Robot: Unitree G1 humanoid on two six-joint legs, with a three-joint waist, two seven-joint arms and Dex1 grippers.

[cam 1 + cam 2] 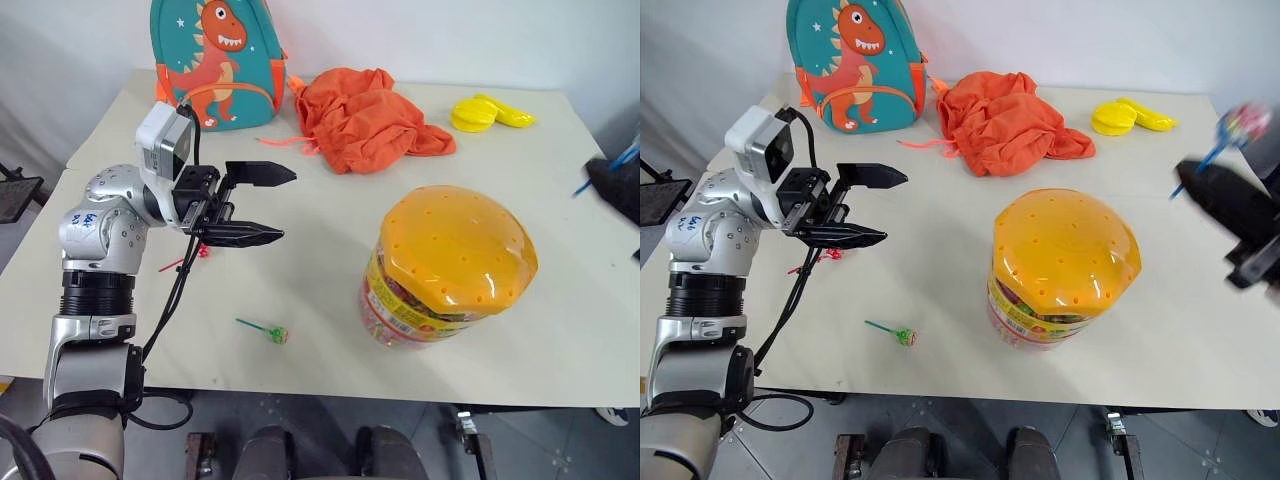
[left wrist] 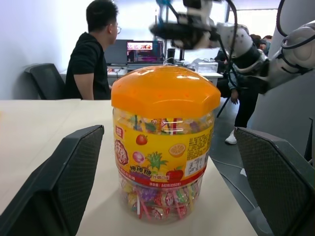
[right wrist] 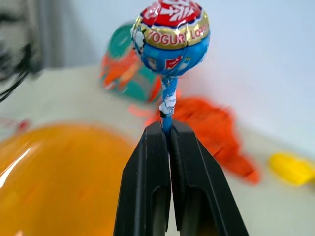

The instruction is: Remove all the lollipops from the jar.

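Note:
The jar, a clear tub with a domed orange lid, stands on the table right of centre, full of sweets. A green-stick lollipop lies near the table's front edge. A red one lies under my left gripper, which hangs open above the table, pointing at the jar from its left and well apart from it. My right gripper is raised to the right of the jar, above lid height. It is shut on the stick of a blue lollipop, whose head stands above the fingertips.
A dinosaur backpack, a crumpled orange cloth and a yellow object lie along the table's far side. A person sits at a desk beyond the table.

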